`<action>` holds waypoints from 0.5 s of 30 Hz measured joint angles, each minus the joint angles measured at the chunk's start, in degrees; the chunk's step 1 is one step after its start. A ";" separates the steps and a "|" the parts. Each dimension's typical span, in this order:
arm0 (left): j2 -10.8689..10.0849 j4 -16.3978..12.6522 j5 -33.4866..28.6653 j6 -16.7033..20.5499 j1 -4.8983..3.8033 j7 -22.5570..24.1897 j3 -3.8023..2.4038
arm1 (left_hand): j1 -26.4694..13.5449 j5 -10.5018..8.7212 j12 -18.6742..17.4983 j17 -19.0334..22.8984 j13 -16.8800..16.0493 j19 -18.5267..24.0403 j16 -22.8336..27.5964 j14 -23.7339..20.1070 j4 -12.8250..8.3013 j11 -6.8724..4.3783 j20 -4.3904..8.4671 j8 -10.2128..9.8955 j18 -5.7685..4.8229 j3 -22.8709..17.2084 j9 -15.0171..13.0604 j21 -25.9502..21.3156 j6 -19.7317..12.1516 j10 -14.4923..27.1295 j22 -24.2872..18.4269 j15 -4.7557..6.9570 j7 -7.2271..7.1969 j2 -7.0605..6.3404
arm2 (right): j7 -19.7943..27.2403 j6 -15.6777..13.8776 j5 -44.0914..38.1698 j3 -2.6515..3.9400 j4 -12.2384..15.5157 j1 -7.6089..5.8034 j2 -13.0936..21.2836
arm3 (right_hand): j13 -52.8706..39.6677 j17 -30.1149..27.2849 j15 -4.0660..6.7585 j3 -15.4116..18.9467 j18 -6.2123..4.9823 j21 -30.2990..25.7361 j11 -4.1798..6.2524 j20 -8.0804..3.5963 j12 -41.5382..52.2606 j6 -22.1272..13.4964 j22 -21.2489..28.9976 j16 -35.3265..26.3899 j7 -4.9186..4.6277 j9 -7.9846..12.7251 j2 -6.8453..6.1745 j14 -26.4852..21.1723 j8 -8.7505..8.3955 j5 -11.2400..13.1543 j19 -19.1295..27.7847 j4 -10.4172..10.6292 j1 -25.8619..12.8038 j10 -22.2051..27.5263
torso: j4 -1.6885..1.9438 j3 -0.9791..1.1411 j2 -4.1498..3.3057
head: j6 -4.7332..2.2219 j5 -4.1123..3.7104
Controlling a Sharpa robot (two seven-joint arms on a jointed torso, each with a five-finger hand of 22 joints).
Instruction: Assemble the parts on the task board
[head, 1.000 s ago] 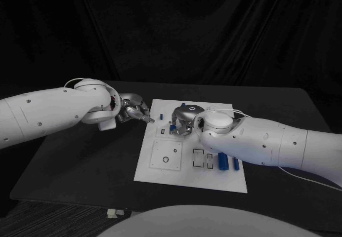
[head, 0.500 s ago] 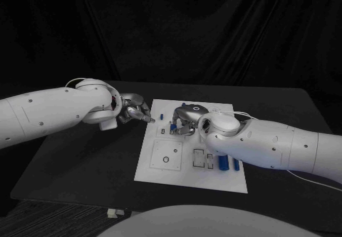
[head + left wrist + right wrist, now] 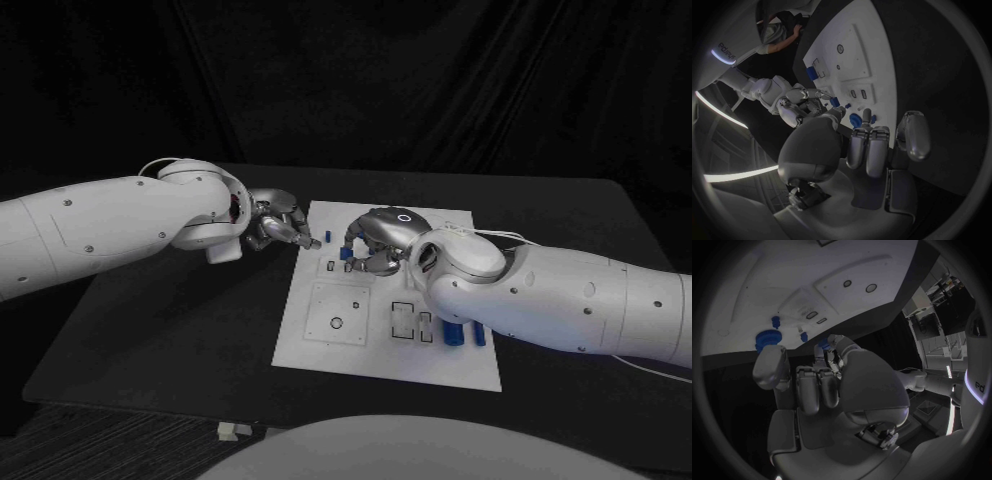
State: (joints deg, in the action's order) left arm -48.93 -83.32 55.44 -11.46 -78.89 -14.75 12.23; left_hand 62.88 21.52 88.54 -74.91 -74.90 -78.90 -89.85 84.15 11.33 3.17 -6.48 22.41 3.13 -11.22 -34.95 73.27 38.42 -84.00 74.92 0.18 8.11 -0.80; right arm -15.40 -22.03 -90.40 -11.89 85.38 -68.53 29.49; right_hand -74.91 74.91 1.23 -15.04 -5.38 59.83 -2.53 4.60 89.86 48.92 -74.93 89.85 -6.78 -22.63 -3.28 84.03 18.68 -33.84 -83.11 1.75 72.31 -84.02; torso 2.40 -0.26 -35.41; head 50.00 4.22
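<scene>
The white task board (image 3: 339, 345) lies mid-table, and it also appears in the wrist views (image 3: 857, 55) (image 3: 767, 275). My left hand (image 3: 283, 224) hovers at the board's far left edge, fingers curled in, with nothing seen in them (image 3: 870, 147). My right hand (image 3: 378, 238) is bent over the board's far middle. It pinches a small blue part (image 3: 822, 344) between thumb and fingertips; the left wrist view shows the same hand (image 3: 795, 102). A blue gear (image 3: 768, 338) and small blue pegs (image 3: 775, 321) stand on the board beyond it. A short blue peg (image 3: 327, 237) stands between the hands.
Long blue pieces (image 3: 451, 331) lie at the board's near right, beside rectangular slots (image 3: 400, 318). A square plate with a round hole (image 3: 336, 322) takes up the near left. My right forearm (image 3: 562, 300) hangs over the board's right side. Bare black table (image 3: 173, 330) lies to the left.
My right hand has risen slightly. My left hand has edged a little closer to the board.
</scene>
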 measured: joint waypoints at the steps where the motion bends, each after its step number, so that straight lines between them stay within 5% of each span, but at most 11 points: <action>1: 0.06 0.05 -0.28 -0.11 0.01 0.25 0.00 | -0.05 0.00 -0.33 0.00 0.00 0.38 0.00 -0.12 0.28 0.00 -0.02 0.00 0.49 0.28 0.21 -0.50 0.00 0.00 0.00 -0.12 0.00 0.05 | 0.11 -0.23 0.00 0.00 0.34 -0.01 0.22 | 0.00 0.00 0.00 -0.09 0.00 0.00 0.00 0.00 0.00 0.02 -0.02 0.00 0.02 0.00 0.00 0.00 -0.04 0.00 0.00 0.09 0.00 0.00 | 0.00 0.00 0.00 | 0.00 0.00; 4: 0.18 0.24 -2.13 -0.60 0.03 1.36 0.00 | -0.06 -1.48 -0.51 0.00 0.00 0.48 0.00 -0.21 1.31 0.34 -0.05 0.00 0.86 1.54 1.00 -0.83 0.81 0.05 0.00 -0.21 -0.01 0.06 | 0.41 -0.93 0.00 0.00 1.15 -0.02 0.84 | 0.00 0.00 0.12 -0.15 0.00 0.00 0.00 0.00 0.00 0.21 -0.02 0.00 0.21 0.00 0.00 -0.12 -0.06 0.00 0.00 0.15 0.00 0.00 | -0.01 0.00 0.00 | 0.00 -0.01; 7: 0.07 0.51 -4.48 -1.08 0.04 3.22 0.00 | 1.16 -7.75 -0.44 0.00 0.00 0.45 0.00 -0.21 1.13 0.35 -0.03 0.00 0.86 4.02 2.05 -0.37 2.72 0.06 0.00 -0.21 -0.40 -0.87 | 0.67 -1.56 0.01 -0.01 1.78 -0.04 1.41 | 0.00 0.00 0.20 -0.31 0.00 0.00 0.00 0.00 0.00 0.41 -0.02 0.00 0.01 0.01 -0.01 -0.20 -0.16 0.00 0.00 -0.02 0.00 0.00 | -0.01 -0.01 0.00 | 0.00 0.01; 15: -0.22 1.63 -8.33 -3.92 0.06 8.97 0.00 | 2.40 -10.57 -0.24 0.00 0.00 -0.28 0.00 -0.21 3.97 0.34 0.24 0.00 0.85 9.70 4.25 0.52 3.86 0.06 -0.01 -0.20 -0.63 -0.99 | 1.09 -2.60 -0.20 -0.02 2.85 -0.04 2.35 | 0.00 0.00 0.20 -0.31 0.00 0.00 0.00 0.00 0.00 0.41 -0.01 0.00 0.00 0.02 -0.01 -0.20 -0.21 0.01 0.00 -0.01 0.00 0.00 | 0.03 -0.03 -0.04 | 0.00 -0.15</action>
State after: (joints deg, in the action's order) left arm -49.15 -81.69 47.11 -15.38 -78.83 -5.78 12.23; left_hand 65.28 10.95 88.30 -74.91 -74.90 -79.18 -89.85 83.94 15.30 3.51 -6.24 22.41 3.98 -1.51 -30.70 73.79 42.28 -83.94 74.92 -0.02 7.48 -1.79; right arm -14.31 -24.62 -90.60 -11.91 88.24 -68.57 31.84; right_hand -74.91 74.91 1.43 -15.35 -5.38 59.83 -2.53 4.60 89.86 49.33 -74.94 89.85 -6.78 -22.61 -3.28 83.84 18.47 -33.83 -83.11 1.73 72.31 -84.01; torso 2.43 -0.29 -35.45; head 50.00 4.07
